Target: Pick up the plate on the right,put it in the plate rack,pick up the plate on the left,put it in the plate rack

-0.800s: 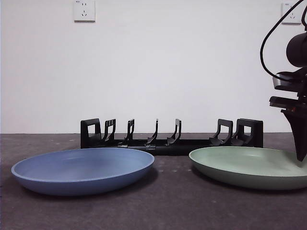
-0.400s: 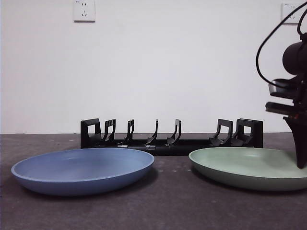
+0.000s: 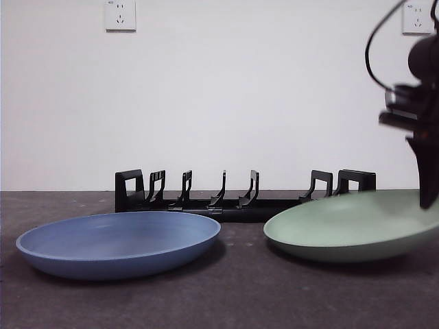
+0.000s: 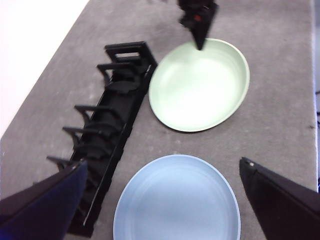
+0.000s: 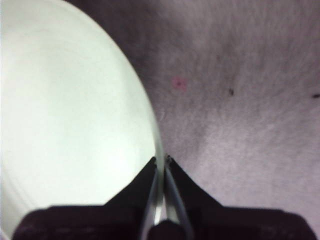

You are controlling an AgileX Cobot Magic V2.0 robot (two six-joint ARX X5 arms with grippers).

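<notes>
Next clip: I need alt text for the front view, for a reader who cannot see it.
The right gripper, at the right edge, has its fingers closed on the rim of the green plate and tilts it, the gripped side raised off the dark table. A blue plate lies flat to the left, and the black plate rack stands behind both, holding no plates.

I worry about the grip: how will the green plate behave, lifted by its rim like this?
The green plate likely stays stiff: it tilts as one piece, gripped edge up, with no visible sag. Pinched only at the rim by the right gripper, it may pivot or slip, since its surface looks smooth. It seems light, probably plastic.
</notes>
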